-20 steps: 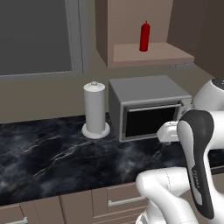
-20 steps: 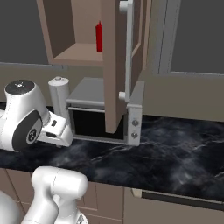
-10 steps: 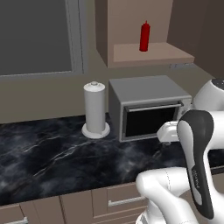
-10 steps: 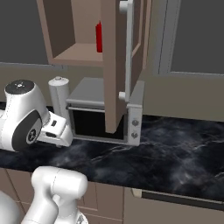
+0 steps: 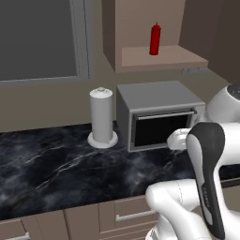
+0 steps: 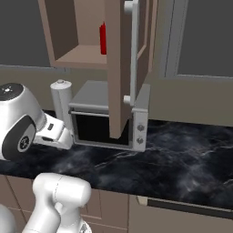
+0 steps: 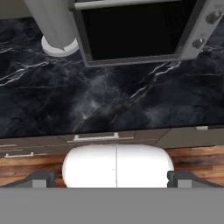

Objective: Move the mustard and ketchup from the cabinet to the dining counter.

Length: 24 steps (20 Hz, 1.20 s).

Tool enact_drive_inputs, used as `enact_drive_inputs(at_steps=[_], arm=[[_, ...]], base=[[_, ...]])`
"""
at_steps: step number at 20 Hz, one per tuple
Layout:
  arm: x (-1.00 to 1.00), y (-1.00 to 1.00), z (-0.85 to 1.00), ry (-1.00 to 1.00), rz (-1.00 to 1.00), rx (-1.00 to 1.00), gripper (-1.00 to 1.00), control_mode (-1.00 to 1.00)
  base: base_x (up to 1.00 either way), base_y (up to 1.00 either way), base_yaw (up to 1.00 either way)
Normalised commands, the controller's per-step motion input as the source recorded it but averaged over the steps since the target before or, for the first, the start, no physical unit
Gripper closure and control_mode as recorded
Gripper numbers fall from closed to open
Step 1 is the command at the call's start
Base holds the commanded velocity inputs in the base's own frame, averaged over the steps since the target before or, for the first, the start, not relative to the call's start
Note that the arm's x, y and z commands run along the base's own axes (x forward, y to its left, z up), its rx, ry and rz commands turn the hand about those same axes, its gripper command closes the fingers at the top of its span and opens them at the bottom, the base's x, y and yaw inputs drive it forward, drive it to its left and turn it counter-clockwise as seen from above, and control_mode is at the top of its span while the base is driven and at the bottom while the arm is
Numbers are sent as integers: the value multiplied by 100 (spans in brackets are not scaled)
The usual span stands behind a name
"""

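Note:
The ketchup (image 5: 155, 40) stands upright on the bottom shelf of the open cabinet (image 5: 161, 57). In the right base view the ketchup (image 6: 103, 39) is half hidden behind the swung-out cabinet door (image 6: 119, 68) with its grey bar handle (image 6: 133, 50). The mustard and the dining counter are out of view. My gripper (image 7: 112, 179) is open, its fingertips (image 7: 41, 178) far apart and holding nothing. It hangs low in front of the worktop, well below the cabinet. My white hand (image 6: 54, 133) sits in front of the microwave.
A grey microwave (image 5: 157, 115) stands on the narrow black marble worktop (image 5: 56, 159) under the cabinet. A paper towel roll (image 5: 101, 117) stands to its left. Brown drawers (image 7: 94, 138) run below the worktop edge. A dark window (image 5: 37, 37) fills the wall at left.

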Motion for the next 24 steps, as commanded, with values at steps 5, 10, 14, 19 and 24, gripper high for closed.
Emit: enact_drive_inputs(at_steps=[5,10,14,19,24], arm=[[1,-3,48,-5,-3,0,-100,-100],[14,0,48,-19,0,-10,-100,-100],[27,0,32,-35,0,-28,-100,-100],[35,-9,32,-39,0,-19,-100,-100],[29,-14,46,-33,0,0,-100,-100]], base=[[0,0,0],[0,0,0],[0,0,0],[0,0,0],[0,0,0]])
